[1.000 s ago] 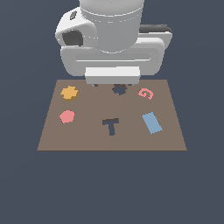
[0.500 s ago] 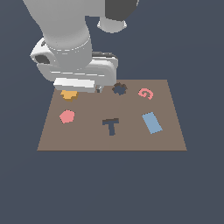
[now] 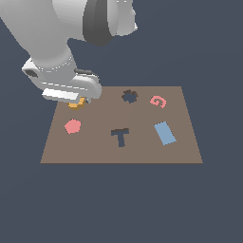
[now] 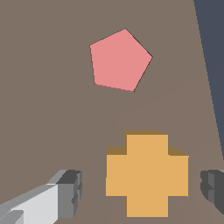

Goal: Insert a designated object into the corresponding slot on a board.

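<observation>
Well, from the exterior view most of the orange piece is hidden under the arm's white wrist block, with only a sliver of it peeking out near the far corner of the brown board on the exterior view's left. The pincer itself cannot be made out from out there; the wrist view shows it spread wide, one dark fingertip on one side of the orange piece and the other cut off at the frame's edge on the other side, each with a gap to the piece, so it has hold of nothing. Up close the orange piece looks like a chunky cross lying flat on the board, its lower edge nearly cropped. The pink pentagon lies near it on the board. The cog-shaped slot sits open, well apart from the piece, along the far edge, with the pink G beside it, the dark T-shaped hole mid-board and a blue rectangle nearby.
</observation>
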Robot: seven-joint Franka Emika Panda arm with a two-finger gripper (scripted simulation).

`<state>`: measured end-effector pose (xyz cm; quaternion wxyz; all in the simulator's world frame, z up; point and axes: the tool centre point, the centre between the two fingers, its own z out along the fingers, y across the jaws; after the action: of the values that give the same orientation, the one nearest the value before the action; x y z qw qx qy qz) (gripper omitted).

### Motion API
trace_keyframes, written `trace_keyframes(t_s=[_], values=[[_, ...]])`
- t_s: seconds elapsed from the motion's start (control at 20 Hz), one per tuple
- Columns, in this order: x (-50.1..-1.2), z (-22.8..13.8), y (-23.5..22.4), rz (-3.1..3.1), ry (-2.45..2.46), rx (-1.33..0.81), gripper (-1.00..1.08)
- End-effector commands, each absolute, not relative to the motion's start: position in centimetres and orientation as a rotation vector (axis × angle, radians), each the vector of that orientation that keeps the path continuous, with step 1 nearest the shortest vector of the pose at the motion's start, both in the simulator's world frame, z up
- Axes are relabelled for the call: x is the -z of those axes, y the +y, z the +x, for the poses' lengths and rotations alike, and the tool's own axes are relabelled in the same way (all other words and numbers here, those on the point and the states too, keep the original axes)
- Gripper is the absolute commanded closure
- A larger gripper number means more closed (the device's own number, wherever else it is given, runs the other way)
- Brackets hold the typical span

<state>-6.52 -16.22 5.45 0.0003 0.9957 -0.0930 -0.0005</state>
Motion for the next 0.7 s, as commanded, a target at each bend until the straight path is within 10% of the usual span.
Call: trace_keyframes(t_s=[0.0, 0.65], values=[[-5.0, -6.7, -16.7, 3.127, -0.299, 0.000, -0.92], [-3.0, -6.7, -16.8, 3.127, -0.300, 0.000, -0.92]])
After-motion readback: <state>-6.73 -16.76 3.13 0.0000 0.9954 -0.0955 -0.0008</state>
